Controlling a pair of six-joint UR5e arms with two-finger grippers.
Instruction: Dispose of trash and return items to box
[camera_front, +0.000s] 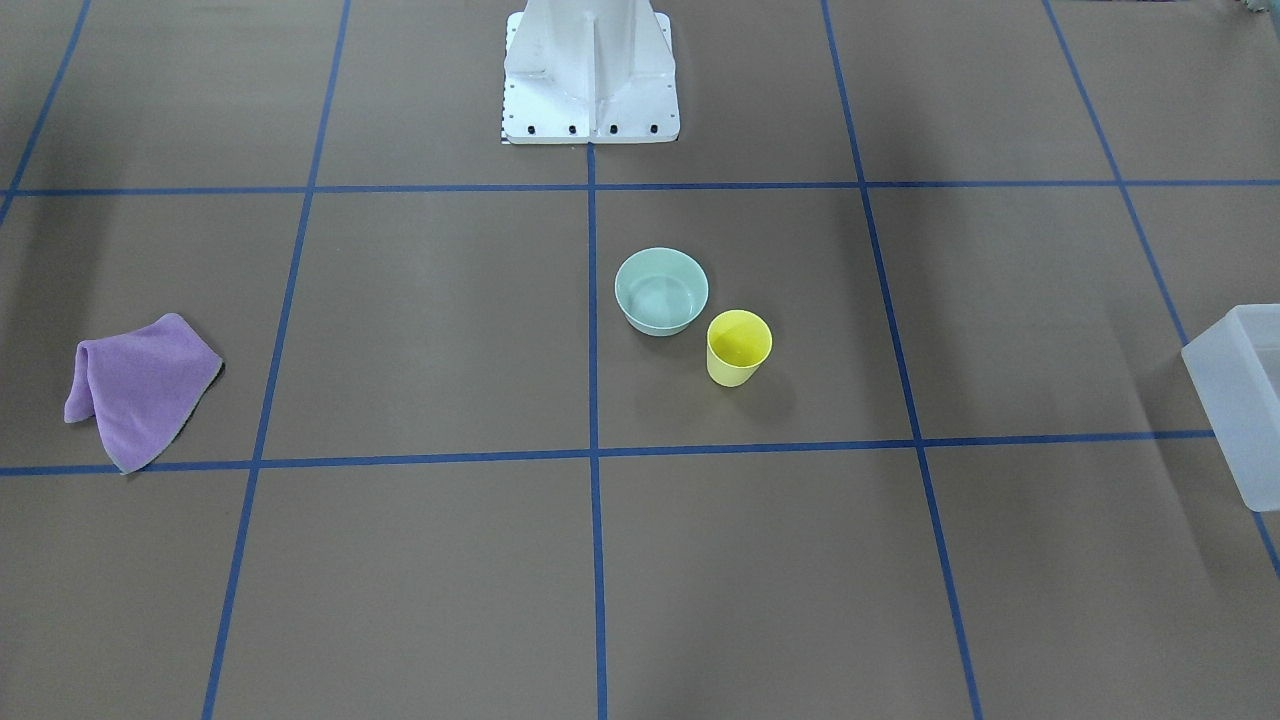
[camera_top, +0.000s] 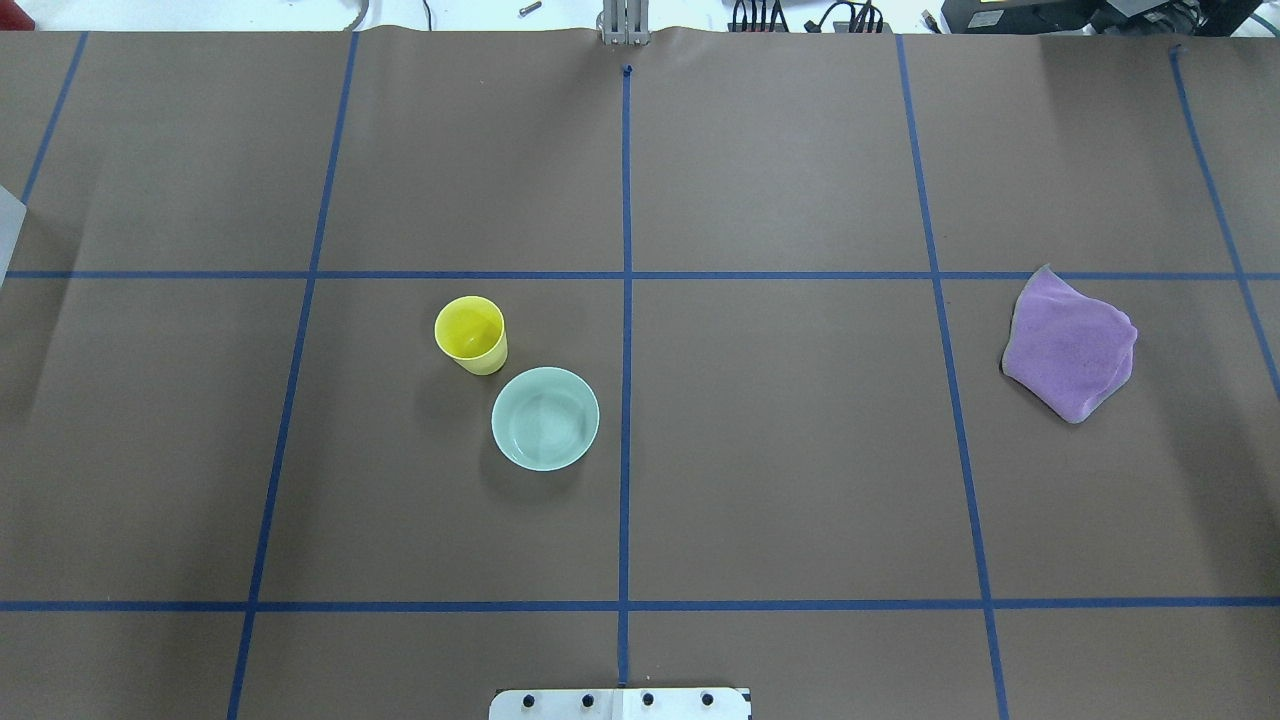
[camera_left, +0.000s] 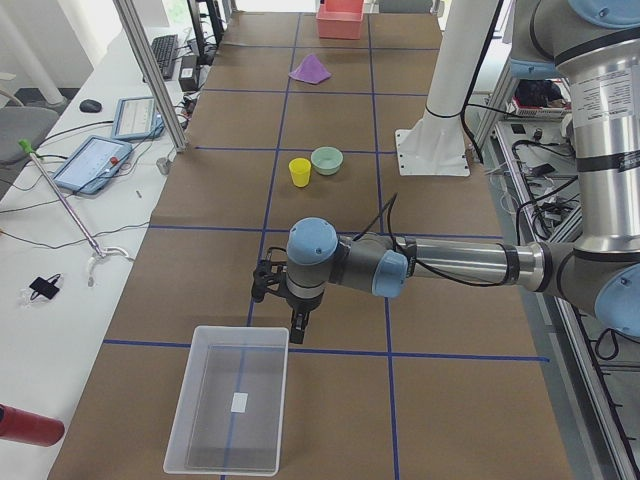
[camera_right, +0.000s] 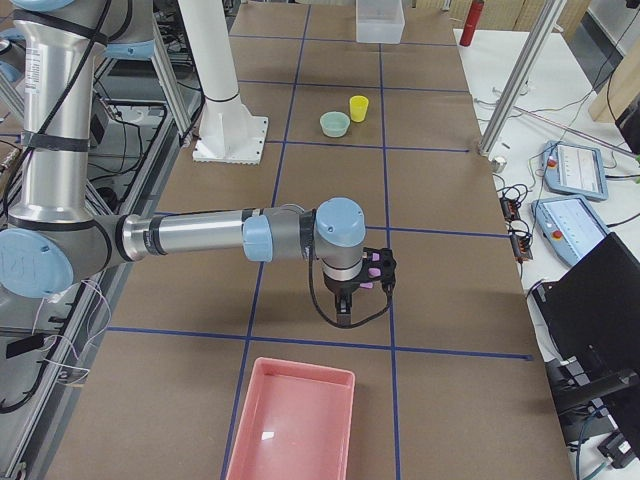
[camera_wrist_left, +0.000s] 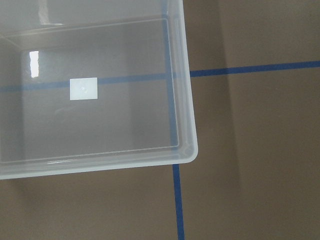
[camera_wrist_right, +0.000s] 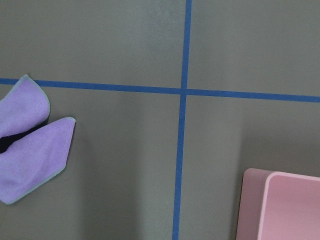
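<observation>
Bowl (camera_front: 661, 292), pale mint-green, stands upright just beside yellow cup (camera_front: 739, 347).

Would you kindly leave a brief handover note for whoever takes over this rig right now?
Left hand hangs by the box, right hand by the pink bin; open or shut cannot be told.
Bowl and cup stand upright, close together, on the robot's left half.
Purple cloth lies on the right half.
Nothing is boxed yet; both items are left to go in.
</observation>
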